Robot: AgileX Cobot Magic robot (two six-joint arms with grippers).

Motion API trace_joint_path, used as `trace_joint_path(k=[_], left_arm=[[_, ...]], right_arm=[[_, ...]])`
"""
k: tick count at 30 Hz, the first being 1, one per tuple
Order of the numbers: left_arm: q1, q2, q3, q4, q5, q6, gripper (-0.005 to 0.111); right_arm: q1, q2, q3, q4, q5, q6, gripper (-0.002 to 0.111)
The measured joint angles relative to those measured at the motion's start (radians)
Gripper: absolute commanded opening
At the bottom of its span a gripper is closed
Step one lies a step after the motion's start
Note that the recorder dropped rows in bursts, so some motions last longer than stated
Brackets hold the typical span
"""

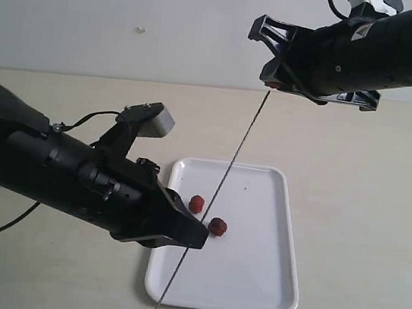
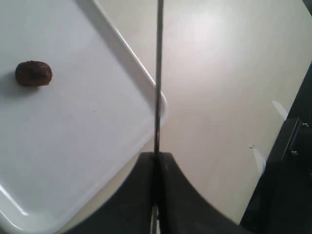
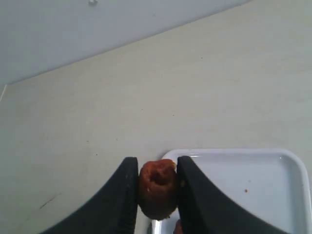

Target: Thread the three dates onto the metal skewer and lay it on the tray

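Observation:
My left gripper (image 1: pixel 196 237) is shut on the metal skewer (image 1: pixel 221 183), a thin grey rod slanting up over the white tray (image 1: pixel 252 277). In the left wrist view the skewer (image 2: pixel 158 73) runs straight out from the shut gripper (image 2: pixel 157 161) across the tray's rim (image 2: pixel 146 80). The skewer's upper end reaches my right gripper (image 1: pixel 273 79), raised above the table's far side. That gripper (image 3: pixel 156 183) is shut on one reddish-brown date (image 3: pixel 157 189). Two more dates (image 1: pixel 196 204) (image 1: pixel 217 226) lie on the tray beside the skewer. One date (image 2: pixel 33 73) shows in the left wrist view.
The tray (image 3: pixel 253 180) lies on a beige table (image 1: pixel 365 186) in front of a pale wall (image 1: pixel 132 14). A black structure (image 2: pixel 292 170) stands at one edge of the left wrist view. The left arm (image 1: pixel 43 159) stretches low across the table's left half.

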Motion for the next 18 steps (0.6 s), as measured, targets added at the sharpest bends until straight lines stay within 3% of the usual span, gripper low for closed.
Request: trace_joint_path(k=[18], left_arm=[[0.000,0.000,0.000,-0.015,-0.038,0.034,0.000]], right_arm=[[0.000,0.000,0.000,0.000,0.000,-0.003,0.027]])
